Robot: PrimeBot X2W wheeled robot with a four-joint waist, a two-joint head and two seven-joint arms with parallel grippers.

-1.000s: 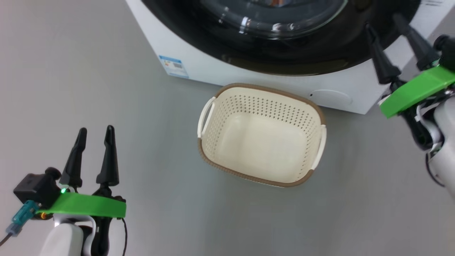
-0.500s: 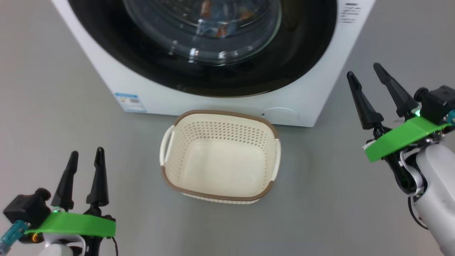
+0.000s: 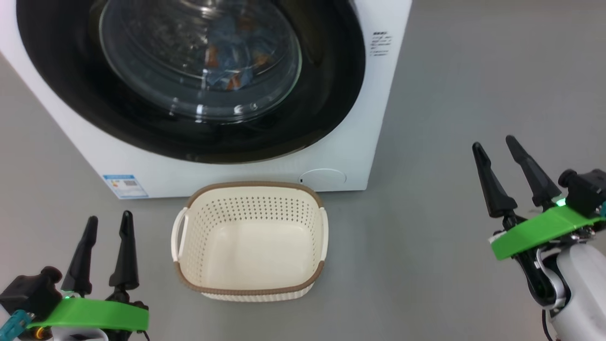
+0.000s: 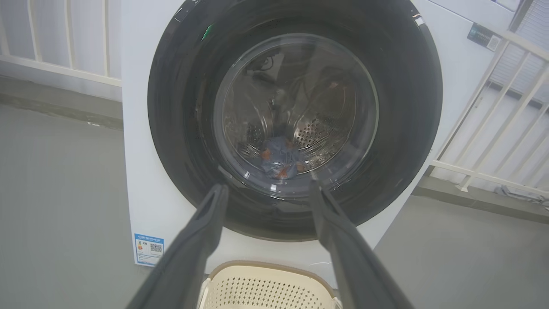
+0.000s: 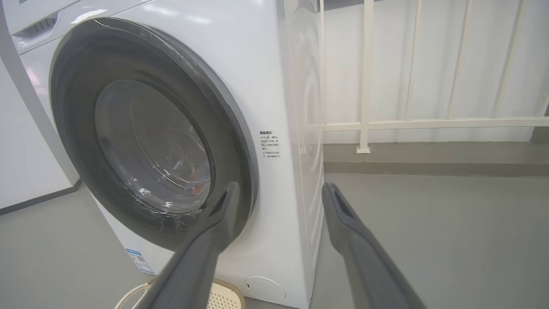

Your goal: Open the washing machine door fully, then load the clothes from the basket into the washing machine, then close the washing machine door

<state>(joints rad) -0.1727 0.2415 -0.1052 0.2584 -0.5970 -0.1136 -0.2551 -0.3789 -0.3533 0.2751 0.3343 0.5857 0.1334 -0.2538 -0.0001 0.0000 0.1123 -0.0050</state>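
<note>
The white washing machine [image 3: 360, 142] [image 4: 137, 163] [image 5: 274, 86] stands on the floor with its round black-ringed door [image 3: 326, 94] [image 4: 411, 107] [image 5: 68, 107] shut flat against the front. Behind the glass, light blue clothes [image 3: 227, 66] [image 4: 279, 161] with orange figures lie in the drum. The cream basket [image 3: 251, 291] [image 4: 266, 285] stands in front of the machine with nothing inside. My left gripper [image 3: 107, 224] [image 4: 266, 189] is open at the lower left, apart from the basket. At the right, my right gripper [image 3: 493, 144] [image 5: 279, 189] is open, off the machine's right side.
Grey floor spreads all around. A white railing [image 5: 364, 124] [image 4: 484, 171] runs behind and beside the machine. A blue label sticker [image 3: 124, 185] [image 4: 148, 249] sits at the machine's lower front corner, and a round service cap [image 3: 322, 178] at the other.
The head view has shifted, so machine and basket sit further left and lower in it. My right gripper has come away from the door's edge, down and to the side, still open.
</note>
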